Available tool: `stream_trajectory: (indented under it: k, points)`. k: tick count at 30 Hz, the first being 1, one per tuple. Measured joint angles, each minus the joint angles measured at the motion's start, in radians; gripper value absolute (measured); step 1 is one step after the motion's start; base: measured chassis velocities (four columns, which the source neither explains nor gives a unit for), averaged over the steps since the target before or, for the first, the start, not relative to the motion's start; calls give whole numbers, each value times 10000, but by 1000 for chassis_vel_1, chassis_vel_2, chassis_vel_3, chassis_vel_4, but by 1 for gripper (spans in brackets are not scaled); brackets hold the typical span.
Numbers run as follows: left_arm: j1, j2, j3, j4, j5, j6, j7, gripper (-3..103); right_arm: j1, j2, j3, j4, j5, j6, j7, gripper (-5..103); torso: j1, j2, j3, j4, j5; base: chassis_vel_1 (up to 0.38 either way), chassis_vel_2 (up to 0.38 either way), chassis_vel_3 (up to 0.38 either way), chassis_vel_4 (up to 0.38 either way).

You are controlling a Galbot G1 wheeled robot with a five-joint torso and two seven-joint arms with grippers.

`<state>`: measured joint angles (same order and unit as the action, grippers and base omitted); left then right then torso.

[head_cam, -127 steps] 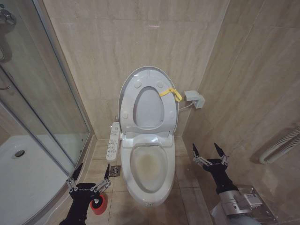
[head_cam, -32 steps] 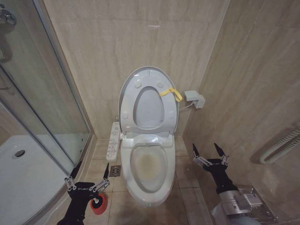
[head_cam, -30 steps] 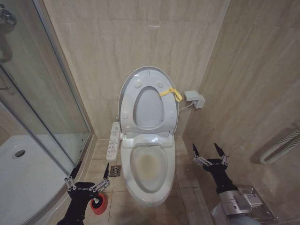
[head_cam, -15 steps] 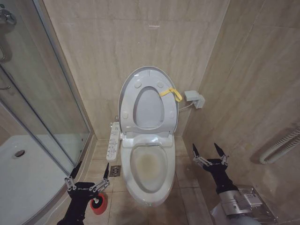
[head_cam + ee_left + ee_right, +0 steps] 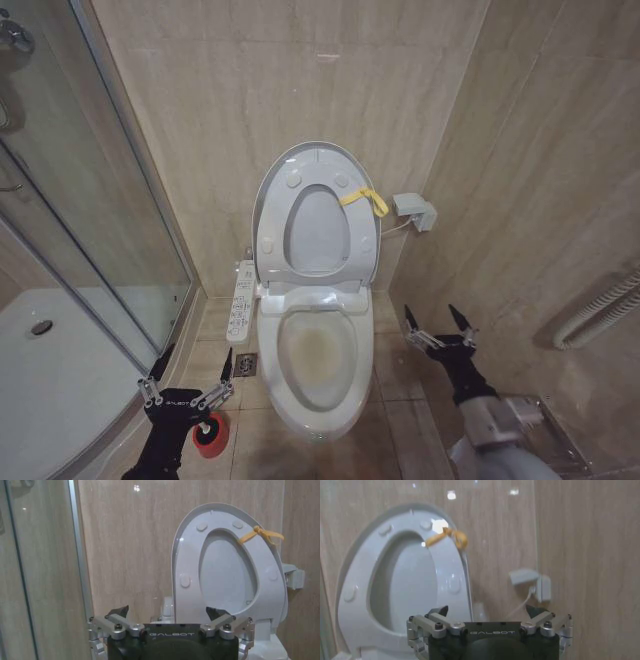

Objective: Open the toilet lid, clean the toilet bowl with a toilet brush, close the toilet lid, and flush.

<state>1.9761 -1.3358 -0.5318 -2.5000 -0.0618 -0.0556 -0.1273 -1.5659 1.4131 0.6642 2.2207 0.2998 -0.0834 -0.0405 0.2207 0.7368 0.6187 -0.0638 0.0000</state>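
The glossy white oval plastic toilet lid stands raised at centre; left gripper lower left, right gripper lower right, both spread wide, empty.

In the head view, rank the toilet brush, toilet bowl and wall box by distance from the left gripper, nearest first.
From the left gripper:
1. Toilet brush, on the floor right beneath it.
2. Toilet bowl, toward the robot's right.
3. Wall box, beyond the raised toilet lid.

Toilet lid stood raised at frame centre, yellow strap at its right. Below it, white toilet bowl lay open, stained yellowish-brown. Toilet brush sat lower left in a red holder.
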Motion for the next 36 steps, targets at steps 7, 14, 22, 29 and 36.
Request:
stream_trajectory:
  k: [7, 14, 22, 29, 36]
  points:
    - [0, 1, 0, 0, 0, 0, 0, 100, 1267, 258, -295, -510, -170, -2009, -30, 100, 0, -1, 0, 3, 4, 0, 0, 0, 0]
    - [0, 0, -3, 0, 0, 0, -2, 100, 1181, -291, 417, 1048, 1374, -2215, -65, 100, 0, 0, 0, 1, 3, 0, 0, 0, 0]
    - [-1, 0, 0, 0, 0, 0, 0, 100, 1472, -424, 454, 717, 1338, -1963, -1, 100, -1, 0, 0, 0, 1, 0, 0, 0, 0]
    - [0, 0, 0, 0, 0, 0, 0, 100, 2242, -224, 196, -513, 566, -1529, 30, 100, -1, 0, 0, -1, 0, 0, 0, 0, 0]
    - [-1, 0, 0, 0, 0, 0, 0, 100, 2952, -108, 101, -1785, -109, -776, 168, 100, 0, 0, 0, -1, 0, 0, 0, 0, 0]
